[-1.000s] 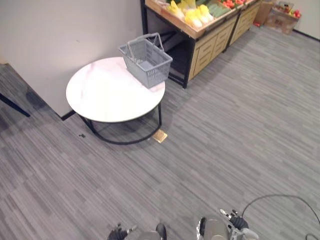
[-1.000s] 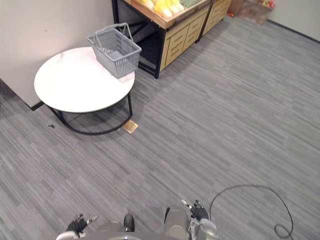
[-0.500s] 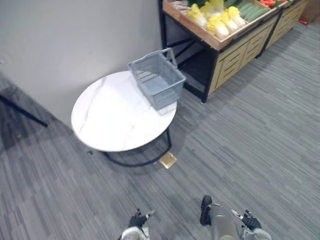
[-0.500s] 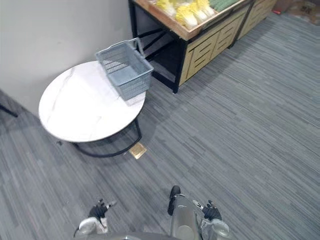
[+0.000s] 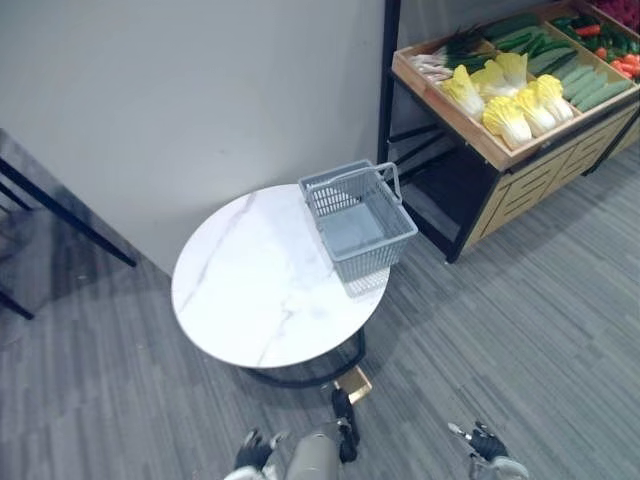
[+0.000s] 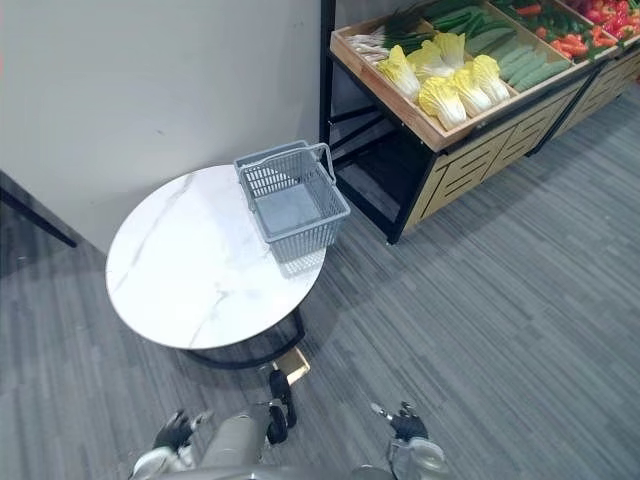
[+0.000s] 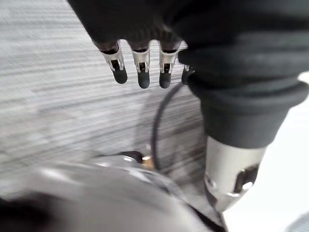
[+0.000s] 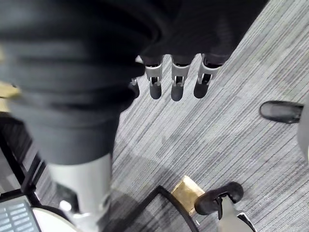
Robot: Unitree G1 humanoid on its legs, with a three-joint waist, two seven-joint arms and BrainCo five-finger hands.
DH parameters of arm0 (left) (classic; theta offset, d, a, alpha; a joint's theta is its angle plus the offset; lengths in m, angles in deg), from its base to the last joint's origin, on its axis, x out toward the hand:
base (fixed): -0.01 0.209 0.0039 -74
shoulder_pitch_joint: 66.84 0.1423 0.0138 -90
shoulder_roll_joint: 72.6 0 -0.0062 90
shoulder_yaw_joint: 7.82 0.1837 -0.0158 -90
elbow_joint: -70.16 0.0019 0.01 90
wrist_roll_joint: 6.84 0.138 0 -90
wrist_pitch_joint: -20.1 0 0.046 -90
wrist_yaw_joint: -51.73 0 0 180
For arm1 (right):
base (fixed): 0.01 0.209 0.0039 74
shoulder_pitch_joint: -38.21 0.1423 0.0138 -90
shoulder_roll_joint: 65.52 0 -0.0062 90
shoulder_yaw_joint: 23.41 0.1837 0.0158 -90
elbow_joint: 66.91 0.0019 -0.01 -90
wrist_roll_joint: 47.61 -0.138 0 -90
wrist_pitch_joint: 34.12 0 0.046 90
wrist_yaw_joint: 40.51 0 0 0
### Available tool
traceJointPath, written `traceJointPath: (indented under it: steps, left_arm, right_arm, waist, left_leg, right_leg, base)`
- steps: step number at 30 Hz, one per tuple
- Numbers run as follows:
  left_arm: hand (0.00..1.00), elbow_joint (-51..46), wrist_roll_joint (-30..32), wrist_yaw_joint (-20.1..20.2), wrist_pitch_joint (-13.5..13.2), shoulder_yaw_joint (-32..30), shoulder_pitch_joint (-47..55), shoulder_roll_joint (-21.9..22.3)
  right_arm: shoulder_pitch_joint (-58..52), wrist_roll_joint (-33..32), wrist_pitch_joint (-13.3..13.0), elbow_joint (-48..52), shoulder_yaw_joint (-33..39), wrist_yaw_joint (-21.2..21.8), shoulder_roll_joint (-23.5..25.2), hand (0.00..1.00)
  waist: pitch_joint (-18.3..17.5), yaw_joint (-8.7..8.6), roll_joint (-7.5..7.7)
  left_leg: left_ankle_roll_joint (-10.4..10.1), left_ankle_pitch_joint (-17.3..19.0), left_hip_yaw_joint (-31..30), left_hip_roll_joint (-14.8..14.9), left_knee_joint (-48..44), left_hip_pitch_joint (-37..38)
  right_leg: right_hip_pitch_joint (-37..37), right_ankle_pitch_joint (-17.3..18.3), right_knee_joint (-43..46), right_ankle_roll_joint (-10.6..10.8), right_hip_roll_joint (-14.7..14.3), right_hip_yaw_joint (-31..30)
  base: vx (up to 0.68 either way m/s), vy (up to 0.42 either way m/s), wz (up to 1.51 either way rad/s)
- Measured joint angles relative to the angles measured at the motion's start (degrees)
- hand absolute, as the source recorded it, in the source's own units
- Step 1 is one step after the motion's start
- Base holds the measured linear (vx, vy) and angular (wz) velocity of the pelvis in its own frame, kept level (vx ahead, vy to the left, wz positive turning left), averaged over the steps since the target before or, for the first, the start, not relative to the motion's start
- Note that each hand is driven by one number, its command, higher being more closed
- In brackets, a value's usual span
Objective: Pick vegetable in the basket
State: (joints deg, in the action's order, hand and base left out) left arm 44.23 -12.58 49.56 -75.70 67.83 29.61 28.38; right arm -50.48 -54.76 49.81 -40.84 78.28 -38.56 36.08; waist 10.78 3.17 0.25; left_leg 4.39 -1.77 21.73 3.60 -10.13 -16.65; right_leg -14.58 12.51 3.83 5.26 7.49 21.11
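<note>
An empty grey plastic basket (image 5: 357, 220) with its handles up stands at the right edge of a round white marble-look table (image 5: 250, 300). Right of the table is a wooden produce shelf (image 6: 400, 100) holding yellow napa cabbages (image 5: 510, 105), green cucumbers (image 5: 585, 85), spring onions (image 6: 375, 42) and red vegetables (image 6: 585, 30). My left hand (image 7: 140, 67) hangs low beside me with straight fingers and holds nothing. My right hand (image 8: 176, 82) hangs the same way over the grey floor, far below the basket and the shelf.
A grey wall (image 5: 200, 90) rises behind the table. Black furniture legs (image 5: 60, 215) stand at the far left. A small tan block (image 5: 355, 383) lies on the grey plank floor by the table's black ring base (image 6: 240, 360). The shelf has wooden drawer fronts (image 6: 480, 165) beneath.
The whole picture has shifted: the camera has turned and come closer, so the table, basket and shelf sit nearer and more central. Both hands stay hanging low.
</note>
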Motion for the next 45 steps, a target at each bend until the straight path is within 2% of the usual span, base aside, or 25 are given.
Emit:
traceJointPath:
  steps: [2,3,4,5,6,8,10,12,13,14,16,17,18,19,20,21,23,25,29,31,35,37,39,41,45]
  left_arm:
    - [0.00,1.4,0.3,0.0,0.9,-0.8,1.1,-0.9]
    - [0.00,2.1,0.3,-0.1,1.3,-0.8,1.8,-0.9]
    - [0.00,2.0,0.3,-0.2,1.5,-0.7,2.7,-0.9]
    - [0.00,2.0,0.3,-0.3,1.6,-0.6,2.9,-1.0]
    - [0.00,2.0,0.3,-0.5,1.7,0.3,3.3,-1.4]
    - [0.00,0.9,0.2,-0.9,1.5,1.2,3.2,-1.4]
    - [0.00,-1.1,-0.4,-1.3,1.2,1.4,1.7,-1.4]
    - [0.00,-2.0,-0.7,-1.5,0.7,2.2,0.7,-1.2]
    - [0.00,-2.6,-0.8,-1.6,0.7,2.9,0.3,-1.1]
    - [0.00,-2.5,-0.8,-1.7,0.3,3.3,0.0,-1.2]
    - [0.00,-2.5,-0.8,-2.1,0.2,3.8,0.0,-1.4]
    - [0.00,-2.4,-0.8,-2.3,0.0,4.6,0.1,-1.6]
    - [0.00,-2.4,-0.8,-2.4,-0.1,4.8,0.2,-1.8]
    - [0.00,-2.2,-0.8,-2.5,-0.3,5.2,0.7,-2.6]
    - [0.00,-0.9,-0.8,-2.6,-0.3,5.4,0.7,-3.6]
    - [0.00,0.2,-0.8,-2.7,-0.2,5.4,0.3,-3.1]
    - [0.00,2.2,-0.8,-2.5,-0.2,5.0,0.8,-0.4]
    - [0.00,2.3,-0.9,-2.4,-0.2,4.2,1.2,0.3]
    - [0.00,2.1,-0.8,-1.8,-0.2,4.0,1.3,0.3]
    - [0.00,2.1,-0.8,-1.9,-0.2,5.0,1.6,0.2]
    - [0.00,1.9,-0.8,-1.9,-0.2,5.6,1.7,-0.1]
    - [0.00,1.9,-0.8,-2.0,-0.2,6.2,2.2,-0.7]
    - [0.00,1.9,-0.7,-2.0,-0.2,7.0,2.8,-1.5]
    - [0.00,1.6,-0.3,-1.9,-0.3,8.9,2.8,-1.9]
    - [0.00,1.5,-0.2,-1.8,-0.3,11.8,2.6,-2.3]
  right_arm:
    - [0.3,0.7,-0.5,0.1,-1.1,0.1,0.0,0.00]
    - [0.9,1.1,-0.5,0.1,-1.6,0.2,-0.1,0.00]
    - [1.8,1.7,-0.7,0.2,-3.4,0.4,-0.1,0.00]
    - [2.0,2.1,-0.9,0.3,-4.0,0.7,0.2,0.00]
    - [1.5,2.2,-1.2,0.6,-5.2,1.1,0.4,0.00]
    - [0.4,2.2,-1.4,1.3,-7.1,1.2,0.7,0.00]
    - [-0.4,2.2,-1.7,2.3,-7.7,1.2,0.5,0.00]
    - [-0.4,2.2,-1.7,2.3,-7.5,1.2,0.2,0.00]
    - [-0.7,2.2,-1.7,2.2,-7.4,1.2,0.2,0.00]
    - [-1.1,2.2,-1.7,2.2,-7.0,1.2,0.2,0.00]
    - [-1.4,2.1,-1.7,2.2,-5.7,1.1,0.4,0.00]
    - [-1.8,2.1,-1.6,1.4,-4.6,1.0,0.4,0.00]
    - [-1.9,2.1,-1.7,1.2,-4.5,0.9,0.4,0.00]
    - [-2.3,2.0,-1.6,0.8,-4.2,0.9,0.7,0.00]
    - [-3.0,2.0,-1.5,-0.3,-4.1,0.9,0.9,0.00]
    - [-2.8,2.0,-1.4,-0.8,-4.0,1.0,0.5,0.00]
    - [-3.0,1.6,-1.4,-1.3,-2.9,0.8,-2.2,0.00]
    - [-3.2,1.5,-1.4,-1.4,-3.0,0.9,-3.2,0.00]
    - [-3.2,0.3,-1.6,-1.3,-3.1,0.9,-4.8,0.00]
    - [-3.4,0.0,-1.6,-1.2,-2.9,0.6,-5.8,0.00]
    - [-3.6,-0.5,-1.6,0.2,-0.3,-0.8,-6.0,0.00]
    - [-2.1,0.4,-1.7,2.4,1.7,-2.0,-6.3,0.00]
    - [-1.2,3.5,-1.7,5.8,1.8,-3.2,-8.1,0.00]
    - [0.4,14.3,-1.6,10.5,1.3,-5.6,-13.9,0.00]
    - [3.6,23.3,-1.4,19.2,-1.3,-8.0,-21.1,0.00]
  waist:
    - [-0.7,0.21,1.97]
    - [-0.6,0.34,2.16]
    - [-0.5,0.32,1.94]
    - [-0.4,0.10,1.75]
    - [-0.3,-0.19,1.20]
    - [-0.3,-1.23,0.90]
    - [-0.4,-1.71,1.27]
    - [-0.4,-1.90,1.23]
    - [-0.4,-2.24,1.25]
    - [-0.5,-2.20,1.32]
    - [-0.6,-2.08,1.52]
    - [-0.8,-1.93,1.85]
    - [-0.9,-1.89,2.00]
    - [-1.7,-1.64,3.54]
    - [-2.9,-1.49,4.96]
    - [-3.2,-1.39,3.07]
    - [-4.8,-2.02,-1.71]
    - [-5.1,-1.88,-2.48]
    - [-5.2,-2.07,-2.70]
    - [-5.2,-3.27,-3.10]
    - [-5.2,-3.08,-3.07]
    - [-5.4,-2.92,-2.41]
    - [-5.2,-2.93,-1.46]
    - [-5.0,-3.21,-1.57]
    - [-5.0,-3.88,-1.81]
  left_leg:
    - [0.4,2.0,0.1,-2.2,-0.2,1.1]
    - [0.3,3.7,-0.1,-2.9,0.1,3.2]
    - [-0.5,5.6,0.0,-3.0,0.8,6.5]
    - [-0.9,6.5,-0.4,-3.0,1.2,8.6]
    - [-1.6,7.6,-1.4,-3.2,2.1,13.0]
    - [-2.4,8.2,-3.0,-3.9,4.9,18.9]
    - [-3.3,8.3,-5.9,-4.2,6.5,22.6]
    - [-4.3,8.5,-8.5,-3.9,6.3,23.0]
    - [-5.2,9.0,-10.5,-3.4,6.1,23.0]
    - [-6.1,9.6,-12.3,-2.8,5.9,23.0]
    - [-7.5,10.3,-15.2,-1.8,5.8,22.7]
    - [-9.5,11.0,-17.2,-0.5,5.5,22.6]
    - [-10.0,11.1,-17.5,-0.2,5.4,22.6]
    - [-12.1,11.9,-19.0,0.5,5.0,22.4]
    - [-13.9,12.4,-20.3,1.1,5.1,22.1]
    - [-14.9,12.7,-20.8,3.0,5.0,21.9]
    - [-17.5,10.2,-20.6,9.6,6.7,21.1]
    - [-18.9,6.9,-20.6,11.6,8.1,21.4]
    - [-18.3,2.9,-20.4,12.1,8.4,19.1]
    - [-17.6,1.6,-17.7,11.9,10.5,18.0]
    - [-17.4,1.9,-14.7,11.1,13.2,17.9]
    - [-16.2,2.6,-13.2,9.6,13.6,17.7]
    - [-15.7,2.9,-12.1,8.2,13.5,17.7]
    - [-15.3,3.2,-11.2,6.6,13.5,17.5]
    - [-15.4,3.1,-11.0,5.6,13.5,16.8]
  right_leg:
    - [3.6,-0.5,8.8,0.2,3.1,-3.0]
    - [6.5,-2.1,18.3,1.8,5.1,-4.7]
    - [11.3,-6.5,31.7,6.6,7.1,-7.1]
    - [13.7,-7.3,38.6,7.8,7.6,-8.1]
    - [16.5,-7.0,48.4,7.4,8.8,-7.6]
    - [19.1,-5.4,54.0,4.8,11.1,-4.0]
    - [22.9,-3.8,49.0,2.1,12.9,-0.5]
    - [24.5,-3.5,41.2,1.6,13.0,-0.3]
    - [24.8,-3.6,33.4,1.6,12.5,-1.8]
    - [24.9,-4.3,25.1,2.1,11.6,-5.0]
    - [25.1,-6.2,16.6,2.1,10.8,-11.3]
    - [25.2,-8.8,13.4,2.3,10.1,-15.9]
    - [25.2,-9.5,13.0,2.3,9.9,-16.4]
    - [24.4,-13.2,11.1,3.7,10.0,-16.9]
    - [23.1,-11.0,9.5,5.8,10.1,-15.4]
    - [22.3,-10.6,8.3,5.9,8.4,-14.0]
    - [19.7,-11.7,3.5,2.9,1.9,-9.4]
    - [18.8,-11.2,2.8,1.6,-0.2,-8.0]
    - [17.9,-11.6,0.2,0.5,-1.2,-5.0]
    - [17.3,-11.9,-1.5,0.6,-1.0,-2.3]
    - [16.4,-13.6,-4.3,1.7,-0.7,-0.9]
    - [16.0,-16.3,-7.4,2.3,0.3,-2.1]
    - [16.1,-18.1,-9.4,2.6,1.3,-3.2]
    - [16.5,-18.7,-9.7,3.3,2.9,-4.4]
    - [17.9,-18.9,-9.3,3.6,3.8,-4.8]
  base:
    - [0.52,0.191,0.27]
    - [0.60,0.211,0.03]
    - [0.58,0.191,-0.04]
    - [0.45,0.135,-0.03]
    - [0.43,0.098,0.30]
    - [0.42,0.063,0.52]
    - [0.40,-0.043,0.72]
    - [0.26,-0.099,0.75]
    - [0.35,-0.251,0.87]
    - [0.34,-0.286,0.82]
    - [0.29,-0.411,0.74]
    - [0.23,-0.403,0.67]
    - [0.21,-0.466,0.59]
    - [0.12,-0.452,0.53]
    - [0.17,-0.576,0.50]
    - [0.16,-0.541,0.44]
    - [0.22,-0.483,0.40]
    - [0.10,-0.311,0.25]
    - [-0.01,-0.192,0.35]
    - [-0.05,-0.020,0.62]
    - [-0.07,0.065,0.32]
    - [-0.06,0.089,-0.22]
    - [-0.05,0.072,-0.32]
    - [-0.04,0.068,-0.15]
    - [0.00,0.046,-0.04]
